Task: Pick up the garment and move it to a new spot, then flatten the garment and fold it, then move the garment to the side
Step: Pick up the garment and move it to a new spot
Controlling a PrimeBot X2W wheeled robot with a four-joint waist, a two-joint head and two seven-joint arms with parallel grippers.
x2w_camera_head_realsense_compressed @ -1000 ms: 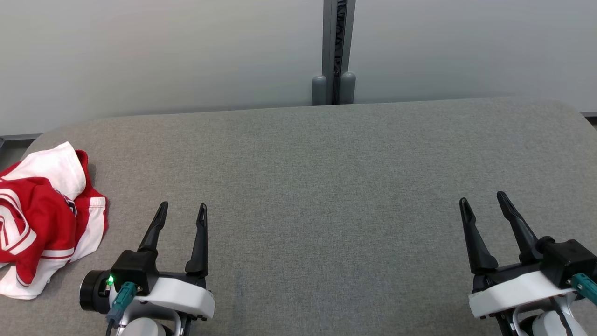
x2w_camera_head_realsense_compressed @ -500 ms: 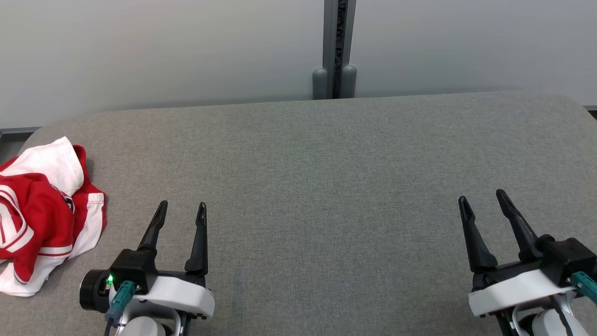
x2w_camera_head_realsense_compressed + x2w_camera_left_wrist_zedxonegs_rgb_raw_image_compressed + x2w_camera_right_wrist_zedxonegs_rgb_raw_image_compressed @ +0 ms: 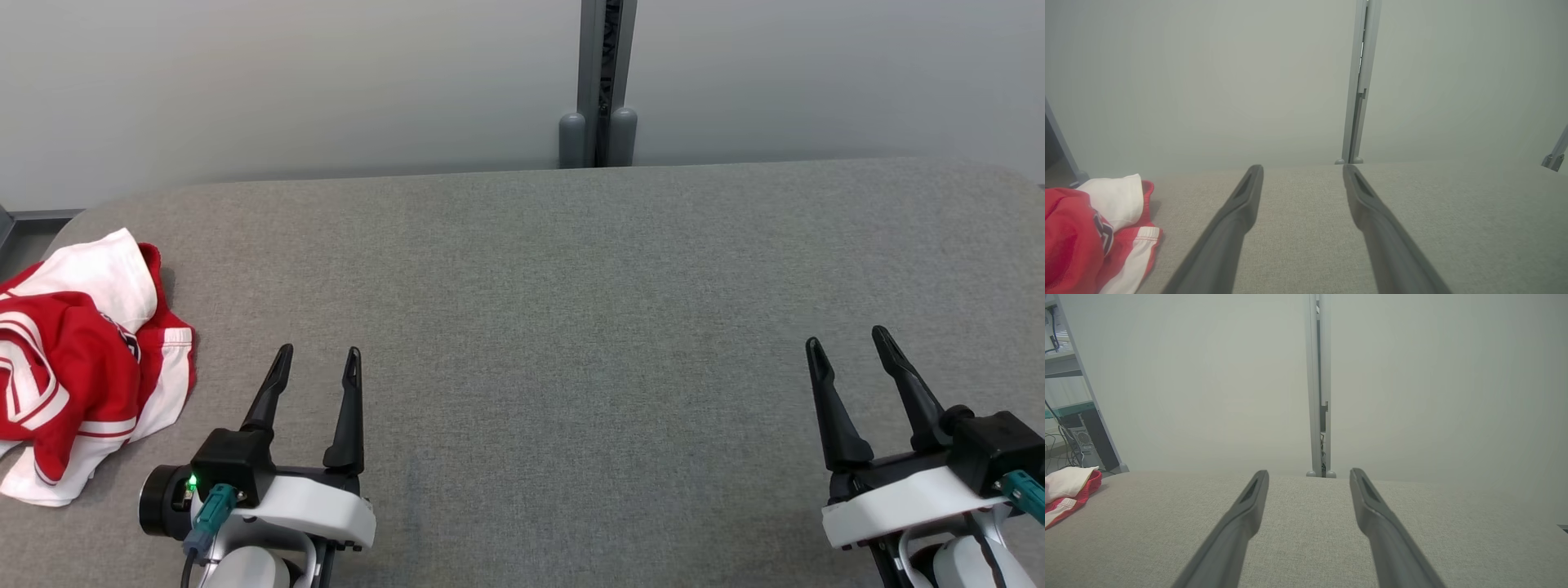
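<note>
Shifting only the viewpoint slightly since before. Preparing the pickup: keeping left gripper (image 3: 318,349) and right gripper (image 3: 844,336) wide open, empty; leaving red-and-white jersey (image 3: 73,367) crumpled at table's (image 3: 571,327) left end. Next, probably reaching left for it.

Red/white garment (image 3: 77,367) cut by left edge in head, L-wrist & R-wrist views; lower layers folded out of sight. Dark print (image 3: 129,349) on its front half tucked in a fold, too small to read. Wrist housings of left gripper (image 3: 318,351) & right gripper (image 3: 846,337) clipped at bottom edge, right one also at right edge. Grey post (image 3: 606,73) cropped at top. Shelf clutter (image 3: 1086,437) far left in R-wrist view, blurry, partly cropped.
</note>
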